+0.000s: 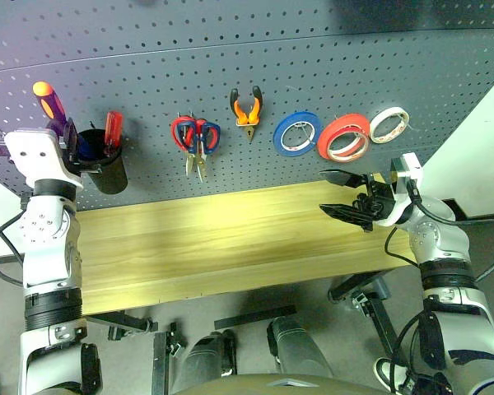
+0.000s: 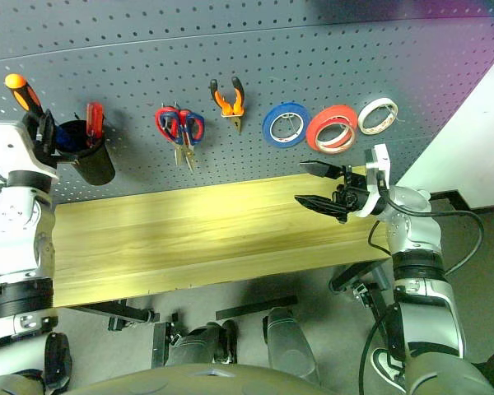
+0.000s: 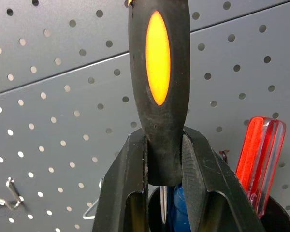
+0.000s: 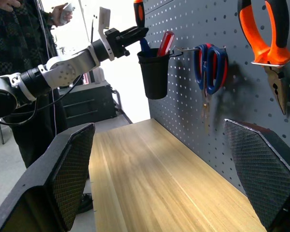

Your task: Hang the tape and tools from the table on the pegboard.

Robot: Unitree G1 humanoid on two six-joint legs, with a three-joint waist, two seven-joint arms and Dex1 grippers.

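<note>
My left gripper (image 1: 68, 136) is shut on the orange-and-black screwdriver (image 1: 48, 100), gripping its lower handle (image 3: 158, 72) between the fingers (image 3: 203, 174). It holds the tool upright just above the black cup (image 1: 104, 164) on the pegboard (image 1: 230, 58). The orange-and-black pliers (image 1: 246, 111) hang on a hook. Two pairs of scissors (image 1: 196, 140), one red-handled and one dark blue, hang together. The red-orange tape (image 1: 343, 137) hangs between a blue roll (image 1: 296, 133) and a white roll (image 1: 389, 124). My right gripper (image 1: 339, 194) is open and empty over the right end of the table (image 1: 214, 239).
A red screwdriver (image 3: 258, 154) and a blue handle (image 3: 176, 208) stand in the black cup. Bare wire hooks (image 3: 5, 193) stick out of the board beside the cup. A person (image 4: 19, 29) stands beyond the table's left end.
</note>
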